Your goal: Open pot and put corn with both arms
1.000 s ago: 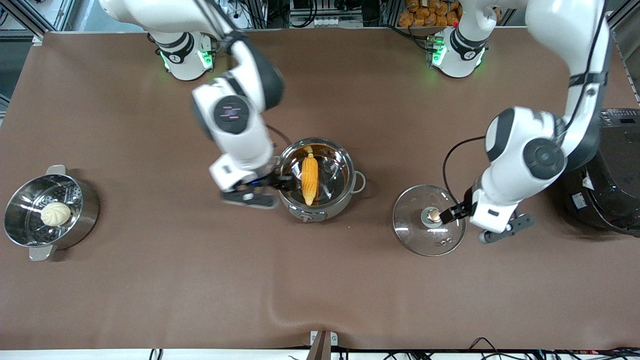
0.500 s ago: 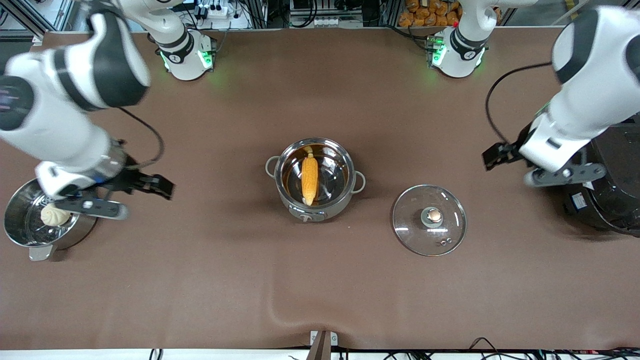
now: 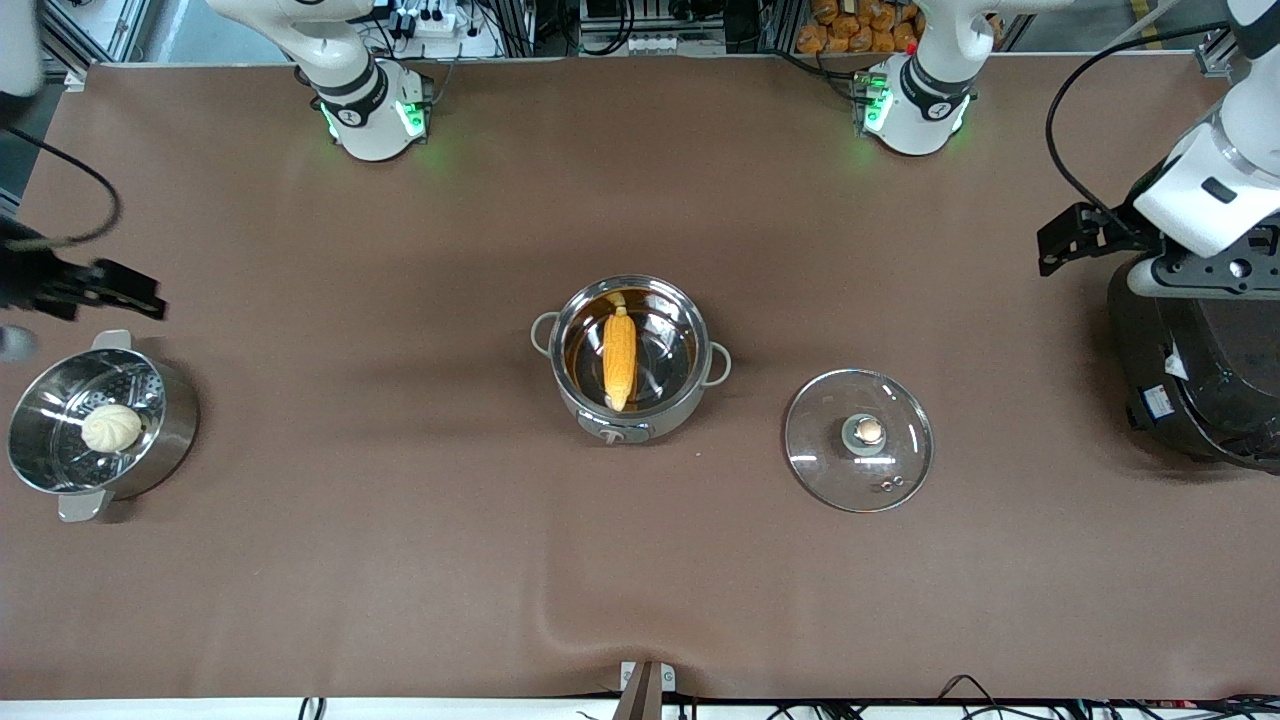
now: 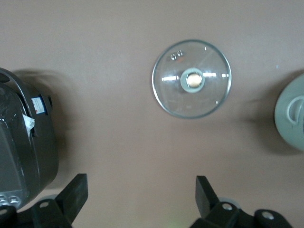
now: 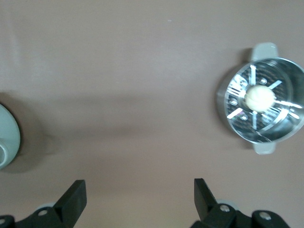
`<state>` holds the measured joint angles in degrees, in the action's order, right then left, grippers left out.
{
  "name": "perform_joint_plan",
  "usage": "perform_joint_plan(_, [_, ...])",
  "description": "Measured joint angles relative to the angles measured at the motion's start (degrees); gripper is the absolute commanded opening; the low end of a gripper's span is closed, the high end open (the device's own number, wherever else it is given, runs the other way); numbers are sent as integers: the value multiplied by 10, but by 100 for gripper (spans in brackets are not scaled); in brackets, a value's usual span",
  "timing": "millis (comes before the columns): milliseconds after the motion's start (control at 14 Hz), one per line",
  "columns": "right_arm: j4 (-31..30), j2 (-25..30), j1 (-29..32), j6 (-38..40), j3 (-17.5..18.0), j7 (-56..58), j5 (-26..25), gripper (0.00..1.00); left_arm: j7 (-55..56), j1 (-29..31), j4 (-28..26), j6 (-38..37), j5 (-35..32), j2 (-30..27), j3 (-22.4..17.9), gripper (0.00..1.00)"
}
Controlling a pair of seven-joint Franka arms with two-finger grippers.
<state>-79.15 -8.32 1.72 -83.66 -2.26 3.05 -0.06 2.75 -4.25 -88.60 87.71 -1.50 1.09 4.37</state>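
A brown tabletop [image 3: 400, 560] is carrying four things. The open pot [image 3: 632, 362] is sitting near its middle, the corn [image 3: 619, 358] lying inside. The glass lid [image 3: 858, 440] is lying flat beside the pot — apart from it, toward the left arm's end. The black cooker [image 3: 1200, 385] is standing at that end; the steamer basket [image 3: 98, 424] — a white bun [image 3: 110, 427] in it — is resting at the right arm's end.

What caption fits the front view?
Corn in the open pot, lid beside it, both arms pulled away.
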Motion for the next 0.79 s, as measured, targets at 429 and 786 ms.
perform_joint_plan(429, [-87,86,24,-42,2,12,0,100,-11,0,29,-40,0,-10,23,100])
perform_joint_plan(786, [-97,94,24,-46,2,11,0,100,-16,0,30,-41,0,-10,23,100])
